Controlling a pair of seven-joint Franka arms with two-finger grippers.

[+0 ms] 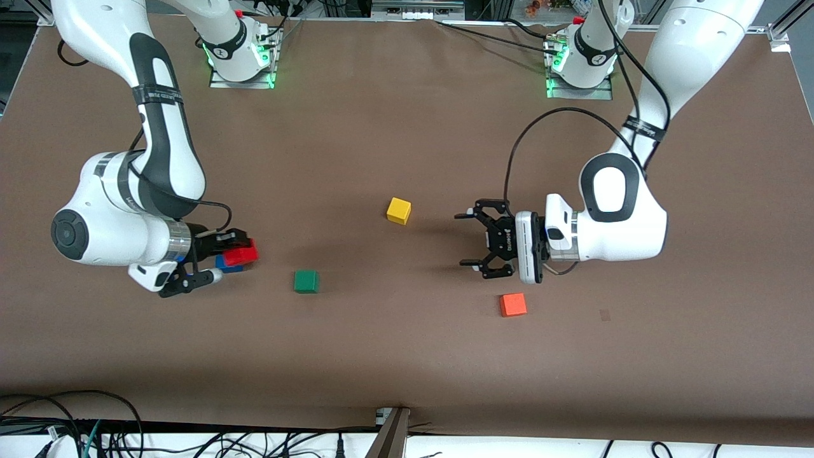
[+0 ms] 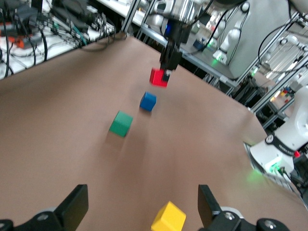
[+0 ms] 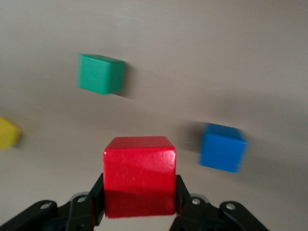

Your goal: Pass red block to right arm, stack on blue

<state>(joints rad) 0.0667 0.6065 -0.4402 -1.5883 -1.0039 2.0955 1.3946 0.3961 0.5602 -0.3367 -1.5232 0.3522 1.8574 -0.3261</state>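
Right wrist view: red block (image 3: 139, 175) clamped between right gripper (image 3: 139, 202) fingers, up in air, blue block (image 3: 223, 147) on table just beside it, not yet under it. Judgement: needs short sideways shift, then lowering. Front view: red overlaps blue at right arm's end. Left gripper (image 1: 478, 238) is moving mid-table, jaws wide, empty.
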